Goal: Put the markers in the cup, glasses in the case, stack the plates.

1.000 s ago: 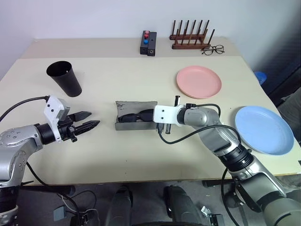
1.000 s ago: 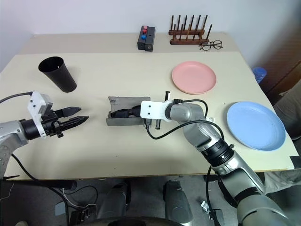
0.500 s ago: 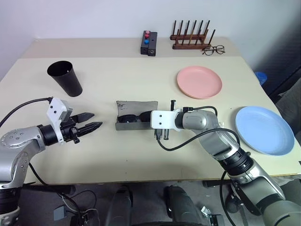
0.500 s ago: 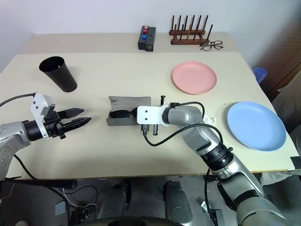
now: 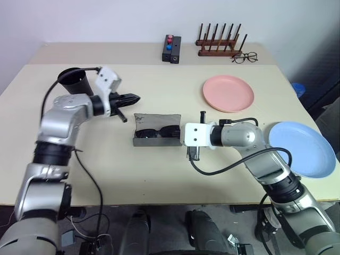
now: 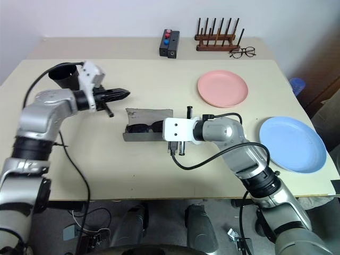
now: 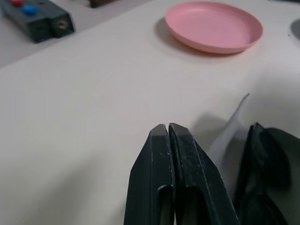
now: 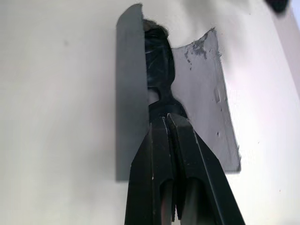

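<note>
The grey case point(image 5: 157, 121) lies open mid-table with the black sunglasses point(image 5: 154, 133) inside it. My right gripper point(image 8: 167, 117) is shut, its tips at the right end of the case just over the sunglasses point(image 8: 158, 61); I cannot tell if they touch. My left gripper point(image 5: 134, 98) is shut and holds nothing, hovering above the table behind the case's left end. The black cup point(image 5: 72, 77) stands just left of it, partly hidden by my left arm. The pink plate point(image 5: 228, 93) and the blue plate point(image 5: 300, 147) lie apart on the right. The markers are out of view.
At the table's far edge stand a small black box with red and blue buttons point(image 5: 171, 49), a wooden peg rack point(image 5: 219, 45) and clear-lens eyeglasses point(image 5: 244, 57). The blue plate lies close to the right table edge.
My left arm swung up from near the front left edge to beside the cup, and its gripper went from open to shut. My right gripper drew back slightly from the case.
</note>
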You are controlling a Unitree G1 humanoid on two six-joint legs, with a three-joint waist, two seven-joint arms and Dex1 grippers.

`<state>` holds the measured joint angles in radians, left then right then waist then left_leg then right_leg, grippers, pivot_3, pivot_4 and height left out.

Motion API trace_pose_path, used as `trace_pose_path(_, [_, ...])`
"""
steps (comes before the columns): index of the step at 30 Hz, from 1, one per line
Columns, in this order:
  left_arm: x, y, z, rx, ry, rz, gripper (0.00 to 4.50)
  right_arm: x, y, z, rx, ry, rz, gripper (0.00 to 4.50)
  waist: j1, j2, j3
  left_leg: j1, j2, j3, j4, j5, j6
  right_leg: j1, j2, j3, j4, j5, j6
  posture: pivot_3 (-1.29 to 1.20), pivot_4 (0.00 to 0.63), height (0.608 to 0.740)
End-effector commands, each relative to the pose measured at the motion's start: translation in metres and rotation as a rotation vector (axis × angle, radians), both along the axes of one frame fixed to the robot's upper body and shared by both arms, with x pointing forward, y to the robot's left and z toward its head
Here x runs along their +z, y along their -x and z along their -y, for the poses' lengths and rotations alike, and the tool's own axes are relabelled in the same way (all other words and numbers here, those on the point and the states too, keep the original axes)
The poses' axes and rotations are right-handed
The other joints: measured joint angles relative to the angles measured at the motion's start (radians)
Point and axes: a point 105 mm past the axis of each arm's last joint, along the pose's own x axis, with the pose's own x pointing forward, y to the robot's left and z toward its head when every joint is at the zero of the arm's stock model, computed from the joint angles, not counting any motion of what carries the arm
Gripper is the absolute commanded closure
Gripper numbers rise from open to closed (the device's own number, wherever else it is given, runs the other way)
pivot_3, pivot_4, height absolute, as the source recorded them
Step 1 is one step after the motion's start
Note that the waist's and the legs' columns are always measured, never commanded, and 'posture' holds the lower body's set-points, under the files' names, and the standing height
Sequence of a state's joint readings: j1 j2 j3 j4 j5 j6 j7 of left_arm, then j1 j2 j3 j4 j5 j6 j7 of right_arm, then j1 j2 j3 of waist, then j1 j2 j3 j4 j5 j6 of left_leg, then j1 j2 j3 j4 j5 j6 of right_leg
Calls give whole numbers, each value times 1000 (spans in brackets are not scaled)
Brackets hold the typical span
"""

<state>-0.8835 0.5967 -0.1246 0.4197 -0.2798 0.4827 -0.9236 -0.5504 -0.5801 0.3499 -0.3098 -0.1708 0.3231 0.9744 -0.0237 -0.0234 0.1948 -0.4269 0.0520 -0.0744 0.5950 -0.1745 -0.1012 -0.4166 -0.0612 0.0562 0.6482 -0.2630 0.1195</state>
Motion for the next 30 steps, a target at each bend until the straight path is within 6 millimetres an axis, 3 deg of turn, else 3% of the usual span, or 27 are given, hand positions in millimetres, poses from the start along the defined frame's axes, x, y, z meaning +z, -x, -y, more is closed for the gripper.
trace_pose_path(1, [-9, -10, 9, -38, -101, -10, 4469, 16, 12, 7, 4, -49, 17, 4500, 1, 0, 0, 0, 0, 0, 0, 0, 0, 0, 0, 0, 0, 0, 0, 0, 150, 738])
trace_pose_path(7, [-21, 1, 27, -213, -138, -78, 4469, 16, 24, 23, -32, -100, -74, 4500, 3, 0, 0, -1, 0, 0, 0, 0, 0, 0, 0, 0, 0, -1, 0, 0, 150, 738])
trace_pose_path(15, [-33, 40, 32, -410, -137, -139, 4469, 29, 11, 46, -176, -350, -188, 4500, 2, 0, 0, 0, 0, 0, 0, 0, 0, 0, 0, 0, 0, -1, -1, 0, 150, 738])
trace_pose_path(18, [-31, 44, 32, -400, -107, -121, 4469, 28, 9, 50, -186, -374, -211, 4500, 4, 0, 0, 0, 0, 0, 0, 0, 0, 0, 0, 0, 1, -1, -1, 0, 150, 738])
trace_pose_path(21, [-17, 36, 33, -339, -16, -89, 4469, 24, 9, 52, -190, -374, -225, 4500, 8, 0, 0, 0, 0, 0, 1, 0, 0, 1, 0, 0, 0, -2, -2, 0, 150, 738])
trace_pose_path(24, [-3, 15, 29, -211, 21, -25, 4469, 20, 9, 49, -178, -375, -238, 4500, 9, 0, 0, 0, 0, 0, 2, 0, 0, 2, -1, 0, 0, -2, -2, 0, 150, 738])
trace_pose_path(30, [-9, -24, 20, 22, -60, -11, 4469, 21, 11, 42, -151, -386, -239, 4500, 5, 0, 0, 0, 0, -1, 2, 0, 0, 2, -1, 0, 0, -1, 0, 0, 150, 738])
